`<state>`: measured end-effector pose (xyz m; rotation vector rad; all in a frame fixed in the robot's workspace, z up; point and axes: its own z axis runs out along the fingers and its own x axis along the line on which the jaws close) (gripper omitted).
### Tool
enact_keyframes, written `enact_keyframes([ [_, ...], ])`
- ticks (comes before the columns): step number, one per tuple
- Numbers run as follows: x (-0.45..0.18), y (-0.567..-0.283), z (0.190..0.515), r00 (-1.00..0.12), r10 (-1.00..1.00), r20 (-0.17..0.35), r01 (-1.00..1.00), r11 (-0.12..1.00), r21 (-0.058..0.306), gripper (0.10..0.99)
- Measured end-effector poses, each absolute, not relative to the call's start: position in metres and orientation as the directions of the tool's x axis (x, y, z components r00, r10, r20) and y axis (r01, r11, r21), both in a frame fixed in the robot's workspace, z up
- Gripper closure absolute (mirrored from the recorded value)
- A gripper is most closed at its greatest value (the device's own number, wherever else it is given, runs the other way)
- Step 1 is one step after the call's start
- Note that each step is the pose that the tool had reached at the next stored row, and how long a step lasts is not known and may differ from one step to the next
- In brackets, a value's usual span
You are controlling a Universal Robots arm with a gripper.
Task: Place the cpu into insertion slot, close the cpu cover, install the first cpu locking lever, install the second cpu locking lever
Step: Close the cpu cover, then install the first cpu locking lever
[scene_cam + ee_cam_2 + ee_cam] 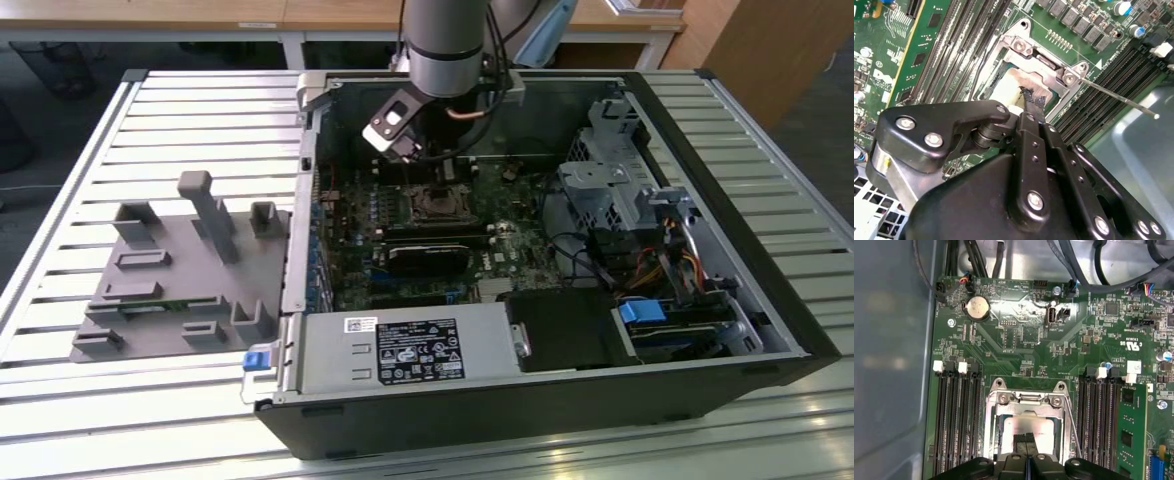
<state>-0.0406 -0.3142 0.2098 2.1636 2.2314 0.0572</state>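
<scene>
your gripper (1026, 438) had its jaws pinched together, tips right over the cpu (1043, 432) sitting under the closed cpu cover (1026, 400)

Slatted pale metal bench (200, 100). Open black computer case (507, 415) lies on its side on it, toward the exterior view's right. Grey plastic holder (160, 300) sits just beside the case, on the left.

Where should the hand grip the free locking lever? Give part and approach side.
Take the locking lever near its free tip. It is a thin straight rod jutting out past the corner of the cpu cover, over the memory slots, with open room around it. Probably come from above, closing across the rod.
</scene>
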Motion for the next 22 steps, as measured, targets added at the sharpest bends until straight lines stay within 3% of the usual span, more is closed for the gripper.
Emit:
enact_keyframes([
  [22, -0.039, -0.314, 0.221, -0.031, 1.0, 0.002, 0.998, 0.031, 0.049, 0.98],
])
